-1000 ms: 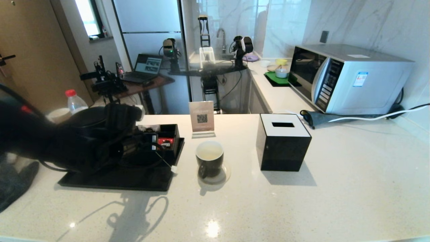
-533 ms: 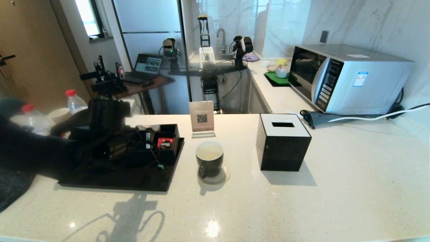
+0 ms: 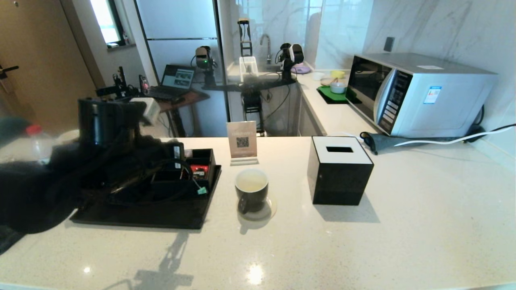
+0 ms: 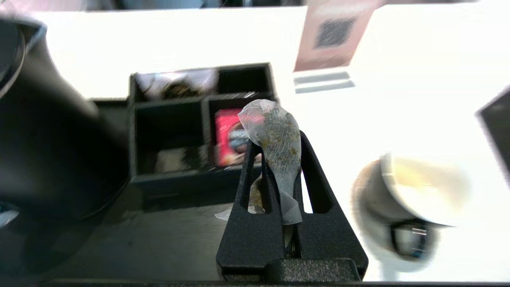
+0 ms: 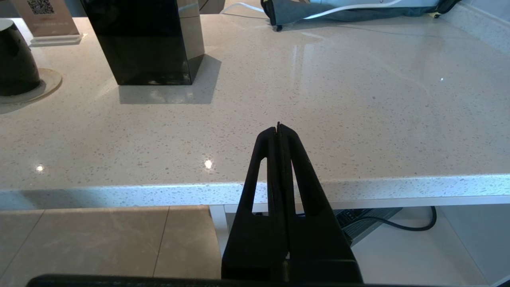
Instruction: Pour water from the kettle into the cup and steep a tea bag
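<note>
My left gripper (image 4: 276,140) is shut on the tea bag (image 4: 279,151), a grey-green mesh pouch pinched between the fingers. It hangs above the black tray, left of the cup. The tea bag's tag (image 3: 200,190) dangles on its string over the tray's right side. The cup (image 3: 251,188) is a dark mug on a round coaster, with pale water (image 3: 251,182) inside. The kettle (image 4: 48,143) is a big black shape beside the gripper; in the head view my left arm hides it. My right gripper (image 5: 279,127) is shut and empty, parked at the counter's front edge.
The black tray (image 3: 161,219) holds a compartment box with a red packet (image 3: 198,169). A QR sign (image 3: 242,141) stands behind the cup and a black tissue box (image 3: 340,171) to its right. A microwave (image 3: 419,94) sits far right, a red-capped bottle (image 3: 34,131) far left.
My left arm has risen and drawn back to the left above the tray, carrying the tea bag. The dangling tag has moved up and left with it. The cup has not moved.
</note>
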Controlling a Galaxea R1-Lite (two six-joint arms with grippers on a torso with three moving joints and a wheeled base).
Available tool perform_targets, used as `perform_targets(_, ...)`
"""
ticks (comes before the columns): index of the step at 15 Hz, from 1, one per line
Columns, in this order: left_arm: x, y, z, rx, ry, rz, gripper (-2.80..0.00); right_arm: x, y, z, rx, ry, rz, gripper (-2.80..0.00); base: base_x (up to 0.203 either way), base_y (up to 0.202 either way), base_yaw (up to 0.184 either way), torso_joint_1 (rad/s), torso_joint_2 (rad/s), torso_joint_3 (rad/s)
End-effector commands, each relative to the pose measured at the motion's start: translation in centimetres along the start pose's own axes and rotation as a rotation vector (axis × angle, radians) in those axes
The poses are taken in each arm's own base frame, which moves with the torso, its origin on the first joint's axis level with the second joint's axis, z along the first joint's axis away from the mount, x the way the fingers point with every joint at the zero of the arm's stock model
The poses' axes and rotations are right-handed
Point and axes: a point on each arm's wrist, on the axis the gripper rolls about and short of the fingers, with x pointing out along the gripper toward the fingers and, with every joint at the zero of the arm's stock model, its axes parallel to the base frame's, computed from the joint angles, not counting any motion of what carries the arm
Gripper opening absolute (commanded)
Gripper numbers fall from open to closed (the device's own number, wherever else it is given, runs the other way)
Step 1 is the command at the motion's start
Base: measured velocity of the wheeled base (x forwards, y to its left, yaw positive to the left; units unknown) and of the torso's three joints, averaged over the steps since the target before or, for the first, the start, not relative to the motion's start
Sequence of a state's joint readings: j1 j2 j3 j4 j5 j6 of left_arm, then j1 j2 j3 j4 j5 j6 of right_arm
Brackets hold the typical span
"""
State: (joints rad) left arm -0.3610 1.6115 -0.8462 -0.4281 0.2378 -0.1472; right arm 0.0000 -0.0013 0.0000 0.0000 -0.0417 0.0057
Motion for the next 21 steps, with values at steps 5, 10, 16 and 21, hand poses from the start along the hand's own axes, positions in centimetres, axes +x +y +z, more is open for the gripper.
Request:
perform_targets(5,-3.6,-0.1,2.4,-0.022,-0.123,-0.038,-2.80,0.0,0.0,0.0,0.000,0.001,0.000,-2.80,0.000,0.000,0.000,0.000,0.00,0.000)
perform_targets(10,-5.3,0.2,3.3,-0.032,-0.171,-0.047,-2.80,0.0,0.0,0.0,0.000,0.001,0.000,-2.80,0.000,0.000,0.000,0.000,0.00,0.000)
perform_targets(16,-6.4,0.4,3.8,-0.039,-0.204,-0.055,-2.80,0.0,0.0,0.0,0.000,0.001,0.000,-2.80,0.000,0.000,0.000,0.000,0.00,0.000)
perform_targets(21,-6.9,-0.8,3.2,-0.026,-0.188,-0.107,-2.80,0.0,0.0,0.0,0.000,0.001,0.000,-2.80,0.000,0.000,0.000,0.000,0.00,0.000)
